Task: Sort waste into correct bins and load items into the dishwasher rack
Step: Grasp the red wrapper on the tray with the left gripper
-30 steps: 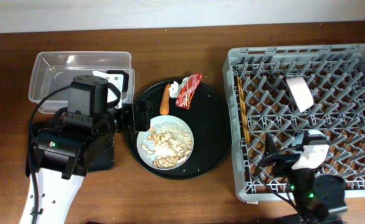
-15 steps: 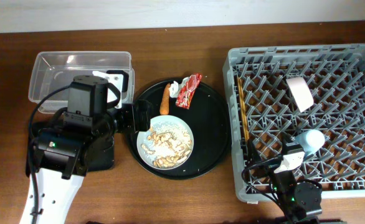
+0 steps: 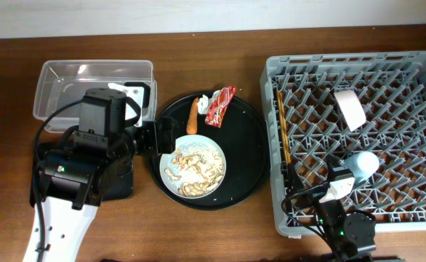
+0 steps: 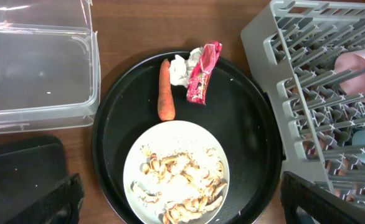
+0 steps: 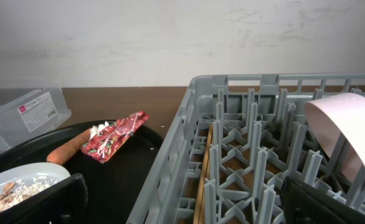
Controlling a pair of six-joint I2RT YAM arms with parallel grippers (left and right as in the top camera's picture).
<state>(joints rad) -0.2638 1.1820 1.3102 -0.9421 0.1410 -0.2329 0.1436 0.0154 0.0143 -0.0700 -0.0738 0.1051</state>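
Note:
An orange carrot, white tissue and a red wrapper lie at the back of the round black tray. A pale plate with food scraps and rice sits at its front. My left gripper is open and empty, hovering over the plate. The grey rack holds the chopsticks, a pale pink cup and a light-blue cup. My right gripper is open and empty, low over the rack's front left, above the chopsticks.
The clear tub stands at the back left. The shallow black tray lies in front of it, mostly under my left arm. The round black tray lies between the tub and the rack. My right arm is at the rack's front edge.
My right arm has drawn back toward the rack's front edge, and the light-blue cup now lies uncovered in the rack. The left arm has not moved.

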